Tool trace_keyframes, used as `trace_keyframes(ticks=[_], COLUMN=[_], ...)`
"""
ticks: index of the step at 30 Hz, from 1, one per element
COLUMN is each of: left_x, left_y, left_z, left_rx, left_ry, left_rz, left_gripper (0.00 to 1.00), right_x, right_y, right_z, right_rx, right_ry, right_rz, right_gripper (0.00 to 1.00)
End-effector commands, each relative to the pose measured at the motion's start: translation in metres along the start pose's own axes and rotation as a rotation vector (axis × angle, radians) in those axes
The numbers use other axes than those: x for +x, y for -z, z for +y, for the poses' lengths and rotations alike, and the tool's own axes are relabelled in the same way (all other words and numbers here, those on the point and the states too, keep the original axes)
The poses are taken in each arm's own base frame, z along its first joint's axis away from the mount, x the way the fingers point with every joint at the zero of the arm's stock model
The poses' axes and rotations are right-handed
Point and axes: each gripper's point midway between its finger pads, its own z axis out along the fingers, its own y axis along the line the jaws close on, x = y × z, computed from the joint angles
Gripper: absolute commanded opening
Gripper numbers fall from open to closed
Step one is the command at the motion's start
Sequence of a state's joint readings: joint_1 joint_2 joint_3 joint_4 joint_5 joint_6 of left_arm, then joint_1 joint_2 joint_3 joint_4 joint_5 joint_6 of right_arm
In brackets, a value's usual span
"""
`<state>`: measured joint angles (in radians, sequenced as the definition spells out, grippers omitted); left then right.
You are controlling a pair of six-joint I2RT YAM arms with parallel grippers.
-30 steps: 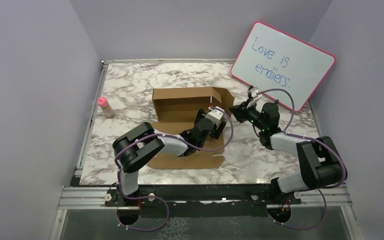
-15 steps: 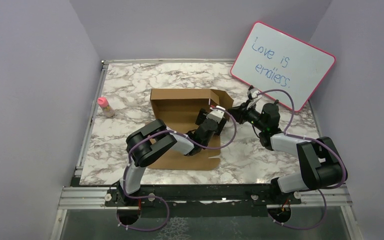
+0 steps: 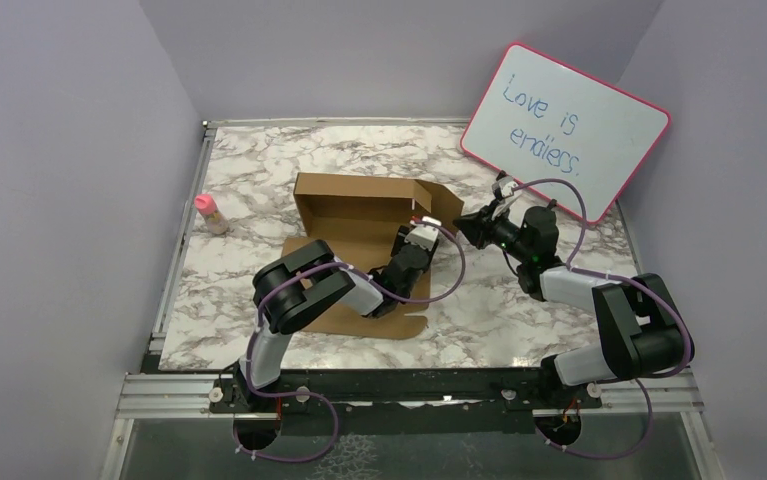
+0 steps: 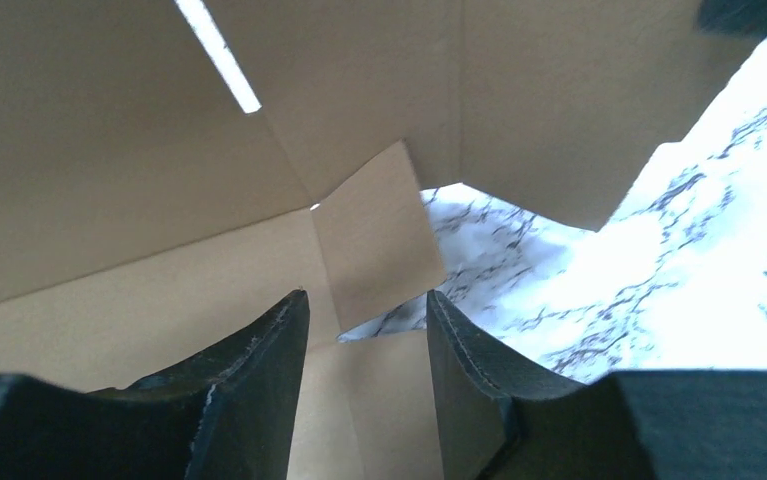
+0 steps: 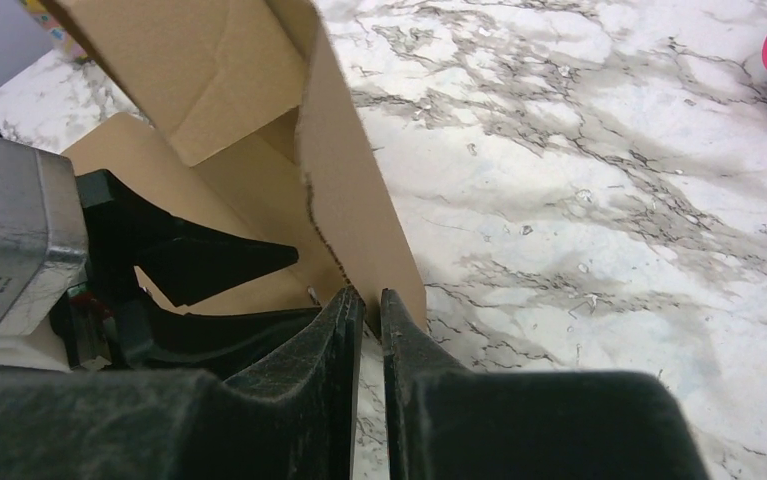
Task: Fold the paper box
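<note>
The brown paper box (image 3: 359, 212) lies partly formed in the middle of the marble table, back wall upright and front panel flat. My left gripper (image 3: 421, 228) reaches inside its right end. In the left wrist view its jaws (image 4: 367, 295) stand apart, with a small corner tab (image 4: 379, 240) just beyond the tips and nothing pinched. My right gripper (image 3: 471, 222) is at the box's right side flap. The right wrist view shows its fingers (image 5: 371, 293) almost together, with the flap's edge (image 5: 359, 220) running into the narrow gap. The left gripper's fingers (image 5: 209, 262) show there inside the box.
A pink-framed whiteboard (image 3: 565, 115) leans at the back right, close behind the right arm. A small pink-capped bottle (image 3: 209, 213) stands near the table's left edge. Grey walls enclose the table on three sides.
The box has slid and turned a little to the left. The left arm's elbow has swung right, and its jaws have narrowed. The right gripper has kept its hold on the flap.
</note>
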<state>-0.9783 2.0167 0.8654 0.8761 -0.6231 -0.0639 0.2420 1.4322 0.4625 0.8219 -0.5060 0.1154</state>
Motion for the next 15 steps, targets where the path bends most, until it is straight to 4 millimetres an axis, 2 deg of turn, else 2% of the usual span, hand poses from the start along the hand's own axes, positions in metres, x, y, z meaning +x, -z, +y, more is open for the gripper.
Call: trace_keyframes(ticks=[1, 10, 15], left_x=[-0.004, -0.008, -0.012], left_y=[0.006, 0.013, 0.017], left_z=[0.017, 0.038, 0.021], left_rx=[-0.050, -0.068, 0.055], left_ry=[0.082, 0.154, 0.130], left_rz=[-0.023, -0.036, -0.071], left_gripper=[0.47, 0.48, 0.65], right_x=[-0.010, -0.007, -0.007], right_y=[0.002, 0.000, -0.001], right_z=[0.010, 0.015, 0.017], right_rx=[-0.051, -0.089, -0.099], right_ry=[0.014, 0.006, 0.003], right_rz=[-0.037, -0.026, -0.023], right_gripper=[0.18, 0.18, 0.18])
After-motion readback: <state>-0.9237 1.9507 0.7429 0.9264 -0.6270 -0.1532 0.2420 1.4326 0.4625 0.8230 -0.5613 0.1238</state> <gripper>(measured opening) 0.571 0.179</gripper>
